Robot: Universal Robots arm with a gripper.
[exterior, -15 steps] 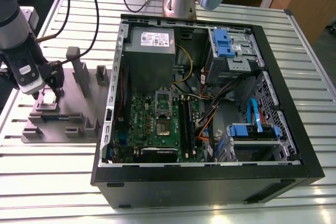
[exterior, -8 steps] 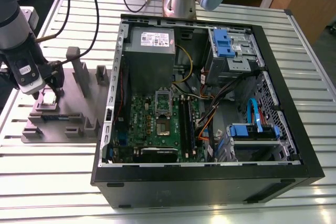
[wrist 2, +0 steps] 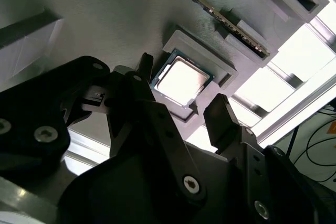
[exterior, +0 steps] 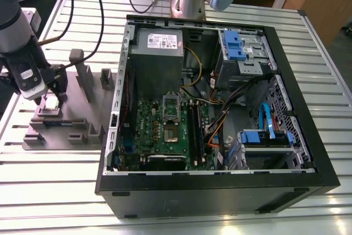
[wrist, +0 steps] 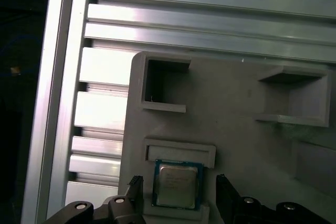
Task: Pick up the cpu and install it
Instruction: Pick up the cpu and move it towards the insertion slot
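Currently: gripper [wrist 2: 182, 88] spread, fingers [wrist 2: 223, 119] straddling cpu [wrist 2: 181, 80], one each side, no contact evident; judged pre-grasp alignment. Cpu lies flat, metal top up, in shallow recess of grey holder [wrist: 236, 129]; recess keeps it square for pickup. Beyond holder, toward exterior view's right: open PC case [exterior: 192, 191]. Socket [exterior: 171, 135] inside case, well apart from holder, appears vacant; install not yet done.

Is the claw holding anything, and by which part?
Nothing held. The claw is open, its fingers either side of the small square silvery cpu, which lies in its grey fixture pocket.
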